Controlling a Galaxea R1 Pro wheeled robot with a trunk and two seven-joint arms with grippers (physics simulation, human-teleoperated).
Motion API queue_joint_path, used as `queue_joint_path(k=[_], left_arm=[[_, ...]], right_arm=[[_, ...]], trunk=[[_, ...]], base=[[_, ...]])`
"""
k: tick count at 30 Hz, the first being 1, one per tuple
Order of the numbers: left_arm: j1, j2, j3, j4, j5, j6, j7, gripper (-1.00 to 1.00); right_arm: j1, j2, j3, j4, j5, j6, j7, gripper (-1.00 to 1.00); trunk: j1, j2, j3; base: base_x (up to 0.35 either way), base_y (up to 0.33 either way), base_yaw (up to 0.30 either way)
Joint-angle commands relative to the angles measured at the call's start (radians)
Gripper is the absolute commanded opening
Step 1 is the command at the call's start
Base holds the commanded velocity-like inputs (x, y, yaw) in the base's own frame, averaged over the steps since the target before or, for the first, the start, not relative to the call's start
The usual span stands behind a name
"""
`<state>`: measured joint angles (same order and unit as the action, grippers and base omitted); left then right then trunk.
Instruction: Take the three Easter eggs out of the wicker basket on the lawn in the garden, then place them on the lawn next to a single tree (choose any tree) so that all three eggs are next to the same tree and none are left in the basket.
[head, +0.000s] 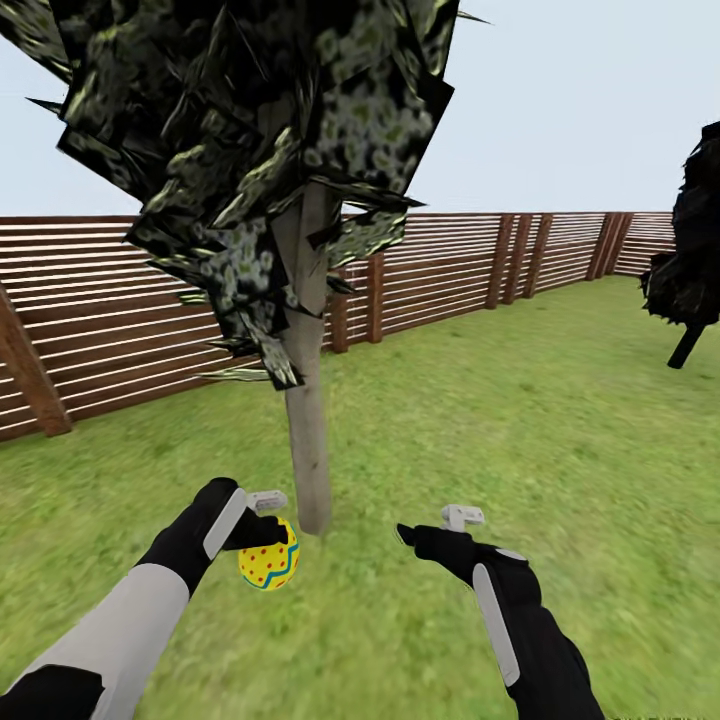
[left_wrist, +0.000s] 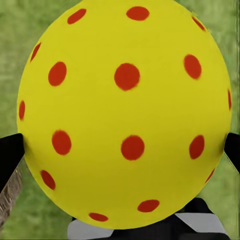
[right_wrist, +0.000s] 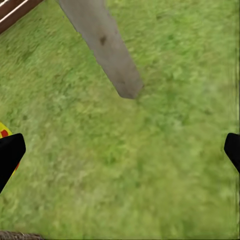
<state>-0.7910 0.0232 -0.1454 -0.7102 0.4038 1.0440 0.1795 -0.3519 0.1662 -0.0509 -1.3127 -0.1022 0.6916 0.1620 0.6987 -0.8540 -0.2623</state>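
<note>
The yellow egg with red dots (head: 268, 565) hangs just above the lawn (head: 480, 430), a short way to the left of the foot of the tree (head: 308, 450). My left gripper (head: 266, 540) is shut on it. In the left wrist view this egg (left_wrist: 125, 112) sits between the two black fingertips (left_wrist: 10, 157). My right gripper (head: 430, 526) hovers open and empty over the grass to the right of the trunk. In the right wrist view the trunk's foot (right_wrist: 120, 75) stands ahead and a sliver of the egg (right_wrist: 4, 131) shows at the edge. Part of the basket shows at the lower left edge of the wrist views; the other two eggs are out of view.
A brown slatted fence (head: 120, 310) runs behind the tree and along the back. A dark thin-stemmed tree (head: 695, 270) stands at the far right. Open grass spreads to the right of the trunk. A brownish strip (right_wrist: 15, 235) at one corner of the right wrist view is part of the basket.
</note>
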Motion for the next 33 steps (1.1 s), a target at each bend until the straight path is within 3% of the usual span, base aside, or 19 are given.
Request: queue_joint_path(k=[1,25,33], left_arm=[[-0.001,0.001,-0.005,-0.002,0.01,0.003,0.009,-1.0],[-0.001,0.001,-0.005,-0.002,0.009,-0.007,0.009,-1.0],[-0.001,0.001,-0.005,-0.002,0.009,-0.007,0.009,-1.0]], right_arm=[[-0.001,0.001,-0.002,0.0,-0.007,0.005,0.001,1.0],[-0.001,0.002,0.004,-0.006,-0.007,0.006,0.004,1.0],[-0.001,0.004,0.008,-0.014,-0.008,0.006,0.004,1.0]], trunk=[[0.0,-0.001,-0.001],[0.0,-0.001,0.015],[0.0,-0.001,0.016]], base=[[0.161,-0.267,-0.27],[0.197,-0.255,-0.27],[0.255,-0.093,-0.057]])
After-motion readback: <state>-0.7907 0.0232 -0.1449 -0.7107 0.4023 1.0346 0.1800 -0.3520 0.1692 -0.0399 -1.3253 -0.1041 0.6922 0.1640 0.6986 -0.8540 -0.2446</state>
